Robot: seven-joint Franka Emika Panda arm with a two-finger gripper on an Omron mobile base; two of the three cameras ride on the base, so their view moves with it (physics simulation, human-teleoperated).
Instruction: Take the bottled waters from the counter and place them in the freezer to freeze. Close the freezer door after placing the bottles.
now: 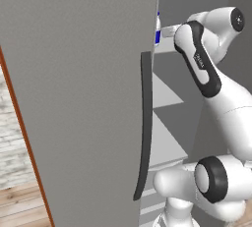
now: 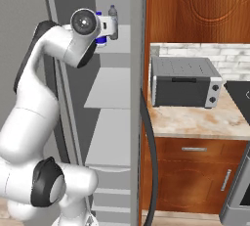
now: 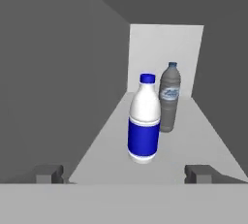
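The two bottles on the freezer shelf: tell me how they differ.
The blue-label bottle is opaque white with a blue band and blue cap; the grey bottle is translucent grey with a pale label. The blue-label bottle stands nearer the open gripper, the grey bottle behind it. Both stand upright on the same freezer shelf.

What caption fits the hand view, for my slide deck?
Open gripper faces two upright bottles on a freezer shelf: blue-label bottle nearer, grey bottle behind.

Home kitchen: wooden cabinets (image 2: 195, 181), stone counter (image 2: 195, 122), toaster oven (image 2: 184, 82), freezer (image 2: 110, 98).
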